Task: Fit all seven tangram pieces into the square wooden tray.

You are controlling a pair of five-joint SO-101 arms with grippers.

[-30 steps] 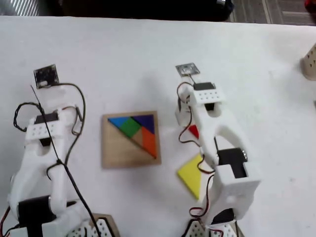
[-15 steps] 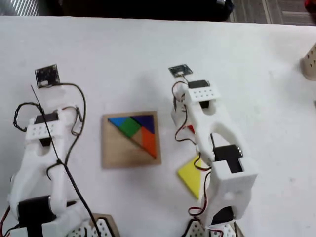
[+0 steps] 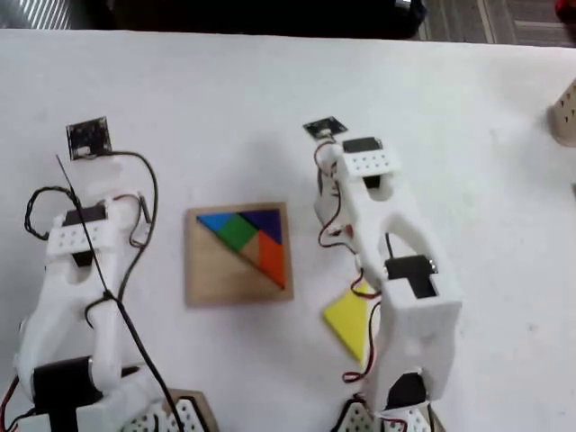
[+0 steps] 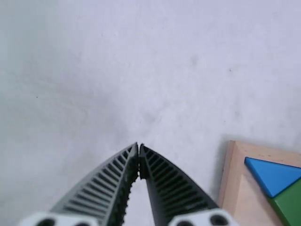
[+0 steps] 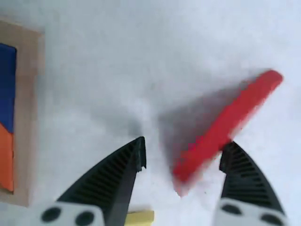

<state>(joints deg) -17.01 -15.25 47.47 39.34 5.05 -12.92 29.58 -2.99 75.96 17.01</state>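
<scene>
The square wooden tray (image 3: 211, 270) lies mid-table with blue (image 3: 216, 221), green (image 3: 238, 232), dark blue (image 3: 266, 221) and orange (image 3: 271, 256) pieces in its far right half. A yellow triangle (image 3: 349, 319) rests on the table beside my right arm (image 3: 371, 184). In the right wrist view my right gripper (image 5: 185, 145) is open around a red piece (image 5: 225, 123), which is tilted up on edge close to one finger (image 5: 235, 160). My left gripper (image 4: 138, 149) is shut and empty over bare table, to the left of the tray corner (image 4: 233, 174).
A light perforated wooden object (image 3: 565, 112) stands at the table's far right edge. A wooden thing (image 3: 193, 409) sits by the left arm's base. The tray's near left half shows bare wood. Open white table stretches behind both arms.
My right arm has shifted slightly left and farther out, and in the high view it now covers the red piece. The left arm has stayed still.
</scene>
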